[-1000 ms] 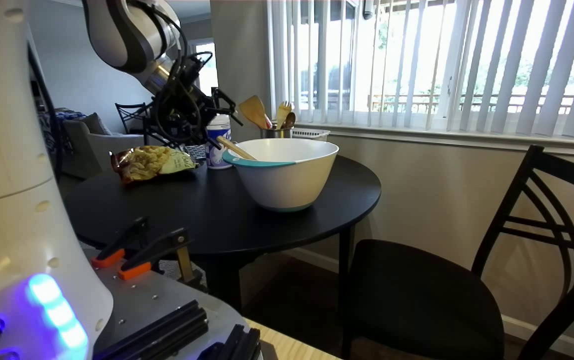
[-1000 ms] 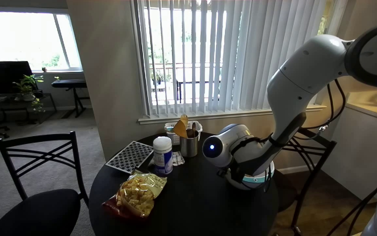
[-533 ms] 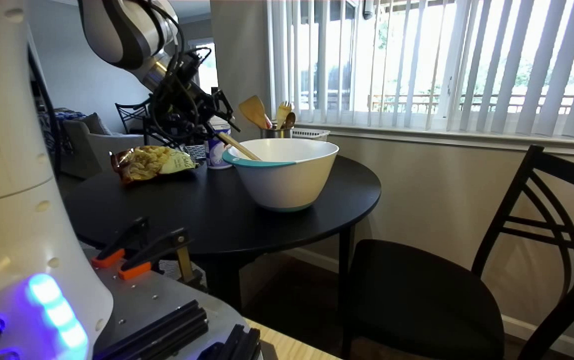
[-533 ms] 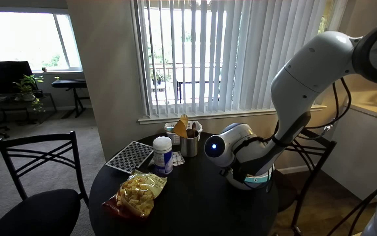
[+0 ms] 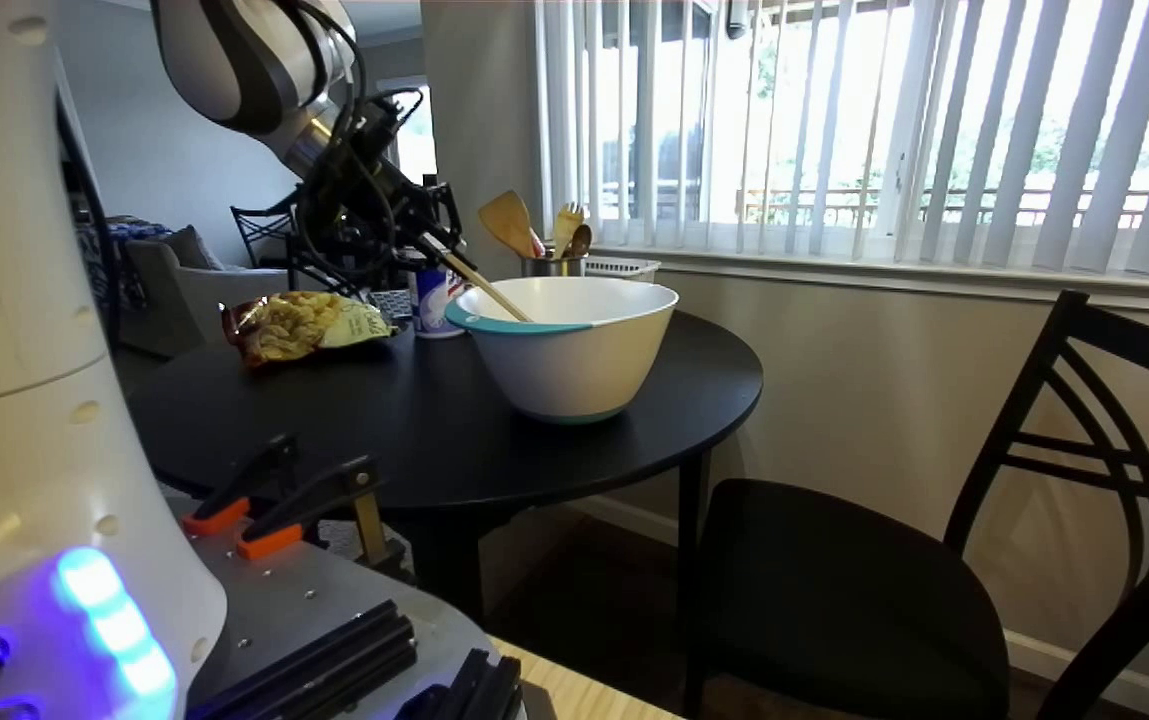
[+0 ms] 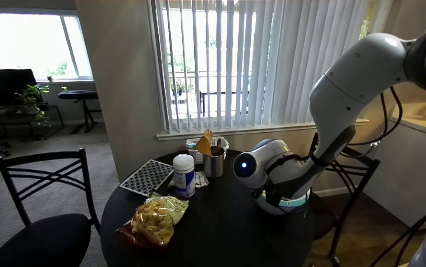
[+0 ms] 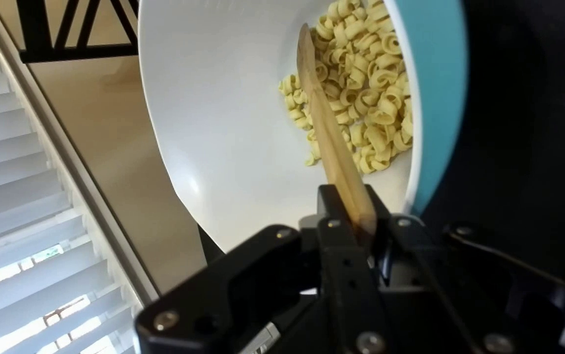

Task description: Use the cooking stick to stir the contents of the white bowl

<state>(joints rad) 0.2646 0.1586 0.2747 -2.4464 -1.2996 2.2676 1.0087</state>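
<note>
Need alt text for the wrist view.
Black jaws grip a wooden cooking stick that slants into a white bowl, its far end at the edge of a pile of pale yellow, pasta-like curls. White window blinds show at left, beyond the bowl.

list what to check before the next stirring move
1. Gripper pinching the wooden cooking stick: ok.
2. Stick's tip inside the white bowl: ok.
3. Bowl upright on the black table: ok.
4. Bowl braced against sliding: not ok, nothing is seen holding it.
5. Stick touching the curled pasta: cannot tell; they overlap in the wrist view, but contact is unclear.
6. White-lidded canister clear of the bowl: ok, they stand apart in an exterior view.
</note>
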